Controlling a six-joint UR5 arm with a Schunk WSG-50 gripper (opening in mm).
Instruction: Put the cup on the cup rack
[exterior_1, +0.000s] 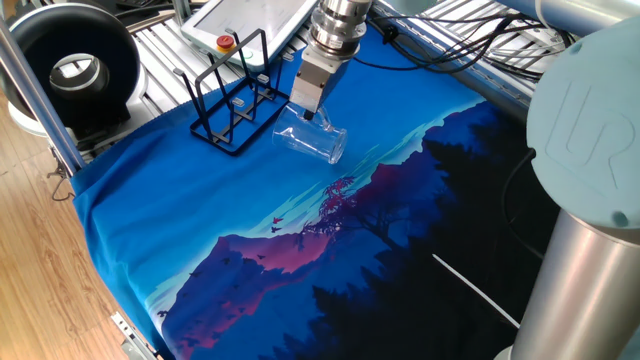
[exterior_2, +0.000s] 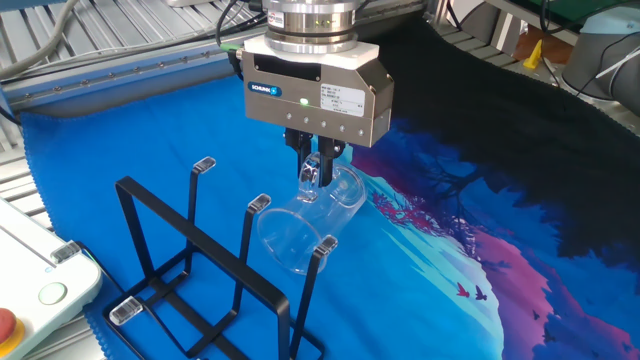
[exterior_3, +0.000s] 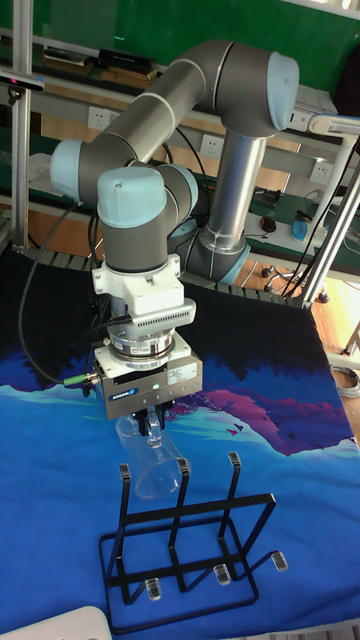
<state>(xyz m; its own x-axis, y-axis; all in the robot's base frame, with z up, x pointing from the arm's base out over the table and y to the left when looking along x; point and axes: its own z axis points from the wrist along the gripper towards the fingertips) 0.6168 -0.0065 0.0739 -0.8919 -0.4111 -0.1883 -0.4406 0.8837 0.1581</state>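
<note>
Tilting on its side just above the bench (exterior_1: 200, 230), the cup (exterior_2: 305, 225) is being held at its handle by the narrow hand (exterior_2: 318, 175), mouth turned toward a rack (exterior_2: 200, 270) prong for threading on.
</note>
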